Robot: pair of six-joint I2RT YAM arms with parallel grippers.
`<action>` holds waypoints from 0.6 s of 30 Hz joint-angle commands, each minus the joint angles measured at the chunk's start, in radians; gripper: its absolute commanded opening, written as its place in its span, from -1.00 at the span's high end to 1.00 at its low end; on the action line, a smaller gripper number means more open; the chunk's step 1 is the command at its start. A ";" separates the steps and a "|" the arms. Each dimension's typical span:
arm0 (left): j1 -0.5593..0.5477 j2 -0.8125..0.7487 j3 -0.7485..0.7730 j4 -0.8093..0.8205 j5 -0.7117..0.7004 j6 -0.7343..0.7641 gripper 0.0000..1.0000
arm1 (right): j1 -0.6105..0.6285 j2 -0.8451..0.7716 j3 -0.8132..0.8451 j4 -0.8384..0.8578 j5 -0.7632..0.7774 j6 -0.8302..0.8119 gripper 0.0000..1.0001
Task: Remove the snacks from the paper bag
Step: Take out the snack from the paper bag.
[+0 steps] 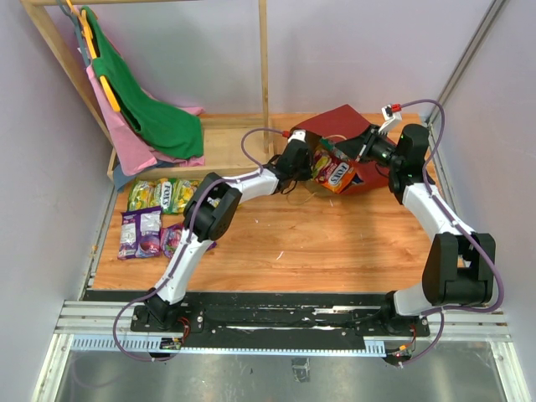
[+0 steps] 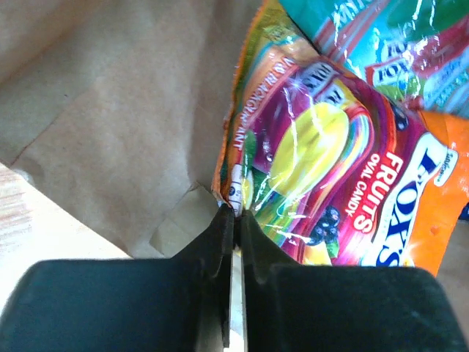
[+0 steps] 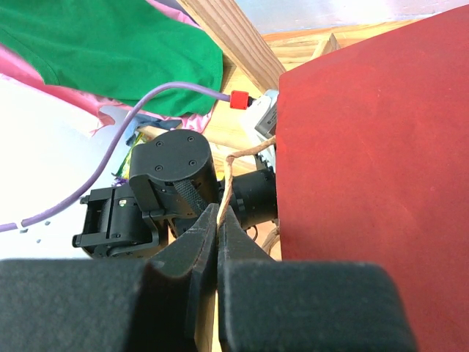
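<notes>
We see the large paper bag point(image 1: 347, 126), dark red outside and brown kraft inside, lying on its side at about 1 o'clock on the wooden worktop point(image 1: 293, 243). Its mouth opens toward roughly 8 o'clock. Our left gripper point(image 2: 236, 220) reaches into that mouth and is clenched on the edge of a glossy orange, multicoloured candy packet point(image 2: 330, 176) lying against the brown inner wall. A green glossy packet point(image 2: 366, 29) overlaps it at 12 o'clock. Our right gripper point(image 3: 218, 231) is pinched tight on the bag's thin tan loop handle point(image 3: 229, 172), just beside the red outer face. At 9 o'clock on the worktop lie green-yellow packets point(image 1: 163, 195) and purple packets point(image 1: 141, 232), well apart from the bag. A green cloth point(image 1: 159, 109) and a pink cloth point(image 1: 126, 138) hang at 11 o'clock.
</notes>
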 commanded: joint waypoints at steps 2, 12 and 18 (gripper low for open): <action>-0.002 -0.082 -0.087 0.003 -0.014 0.034 0.99 | 0.015 -0.021 0.001 0.021 -0.011 -0.009 0.99; -0.002 -0.364 -0.323 0.082 -0.021 0.067 0.99 | 0.015 -0.029 -0.005 0.023 -0.015 -0.008 0.99; -0.002 -0.560 -0.534 0.103 0.014 0.056 0.99 | 0.015 -0.044 -0.016 0.026 -0.015 -0.009 0.99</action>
